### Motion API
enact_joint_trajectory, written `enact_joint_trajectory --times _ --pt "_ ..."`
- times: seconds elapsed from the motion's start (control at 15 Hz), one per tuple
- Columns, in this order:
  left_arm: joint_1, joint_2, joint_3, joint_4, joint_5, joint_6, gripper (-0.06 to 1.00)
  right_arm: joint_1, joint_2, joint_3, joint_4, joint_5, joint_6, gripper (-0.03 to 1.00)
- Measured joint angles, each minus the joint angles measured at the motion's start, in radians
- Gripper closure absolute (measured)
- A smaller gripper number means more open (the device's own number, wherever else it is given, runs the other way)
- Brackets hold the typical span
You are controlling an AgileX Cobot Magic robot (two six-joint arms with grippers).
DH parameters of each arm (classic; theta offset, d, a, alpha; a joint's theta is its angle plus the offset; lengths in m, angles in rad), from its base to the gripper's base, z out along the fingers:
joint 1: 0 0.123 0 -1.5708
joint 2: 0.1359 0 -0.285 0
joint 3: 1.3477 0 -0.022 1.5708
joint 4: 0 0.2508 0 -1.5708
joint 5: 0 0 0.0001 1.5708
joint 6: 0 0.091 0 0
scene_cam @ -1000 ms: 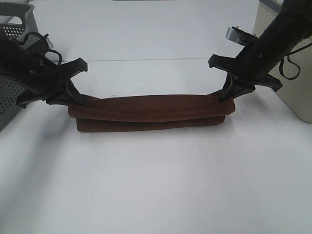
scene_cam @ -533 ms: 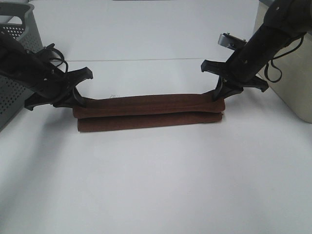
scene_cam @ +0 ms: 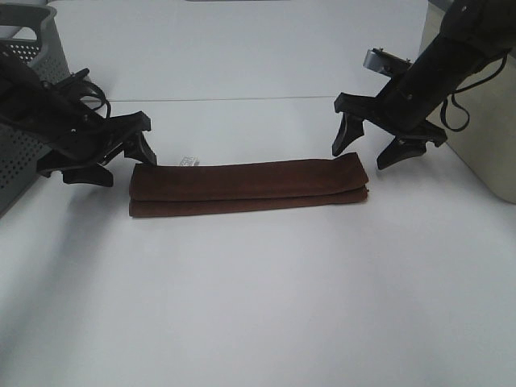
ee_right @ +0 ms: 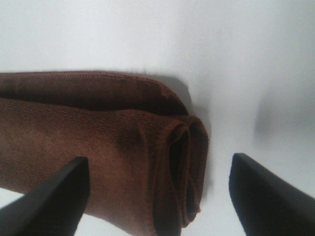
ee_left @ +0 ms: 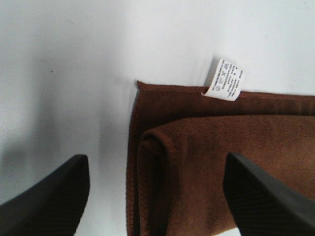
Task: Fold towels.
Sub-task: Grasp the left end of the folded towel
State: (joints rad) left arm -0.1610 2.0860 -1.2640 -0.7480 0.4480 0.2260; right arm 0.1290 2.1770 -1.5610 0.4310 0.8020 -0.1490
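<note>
across the middle of the white surface [scene_cam: 258, 306] the towel [scene_cam: 248, 188] lies as a long narrow band, doubled over itself, its length running from one arm's side to the other. the left fingers [scene_cam: 142, 150] hang spread wide over the end that carries the small white tag [ee_left: 224, 79]. the right fingers [scene_cam: 345, 139] hang spread wide over the opposite end. the wrist views show each pair apart, the cloth lying between and below them, nothing pinched.

the upper layer stops a little short of the lower one along the tagged edge, so the lengthwise fold looks finished and set down flat. at the right end the layers bulge into open loops rather than lying pressed.

a pair of fingers at each end suits a band of this span, since both corners can go over together without skewing. the likely next step is bringing one short end over to the other, and the loose right end could slip open when pinched. a grey perforated basket [scene_cam: 32, 56] stands well off on the left.
</note>
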Motion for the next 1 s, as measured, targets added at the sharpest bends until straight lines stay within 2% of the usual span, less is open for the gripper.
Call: enact_joint_trajectory --times 0.13,0.47,0.6,0.73,0.87,0.93,1.0 --pt "0.000 0.017 0.000 0.006 0.006 0.000 0.22 0.000 -0.020 0.000 0.000 0.000 0.000 0.22" --pt "-0.008 0.058 -0.003 -0.045 0.002 0.024 0.22 0.000 -0.024 0.000 -0.007 0.001 0.000 0.22" --pt "-0.024 0.068 -0.005 -0.073 -0.012 0.046 0.24 0.000 -0.024 0.000 -0.007 -0.002 0.000 0.22" --pt "-0.030 0.074 -0.005 -0.083 -0.019 0.053 0.30 0.000 -0.024 0.000 -0.007 -0.002 0.000 0.21" --pt "-0.030 0.080 -0.005 -0.089 -0.024 0.053 0.45 0.000 -0.024 0.000 -0.007 -0.002 0.000 0.21" --pt "-0.030 0.086 -0.005 -0.093 -0.028 0.053 0.59 0.000 -0.024 0.000 -0.007 -0.002 0.000 0.21" --pt "-0.030 0.088 -0.005 -0.094 -0.028 0.053 0.63 0.000 -0.024 0.000 -0.007 -0.002 0.000 0.21"
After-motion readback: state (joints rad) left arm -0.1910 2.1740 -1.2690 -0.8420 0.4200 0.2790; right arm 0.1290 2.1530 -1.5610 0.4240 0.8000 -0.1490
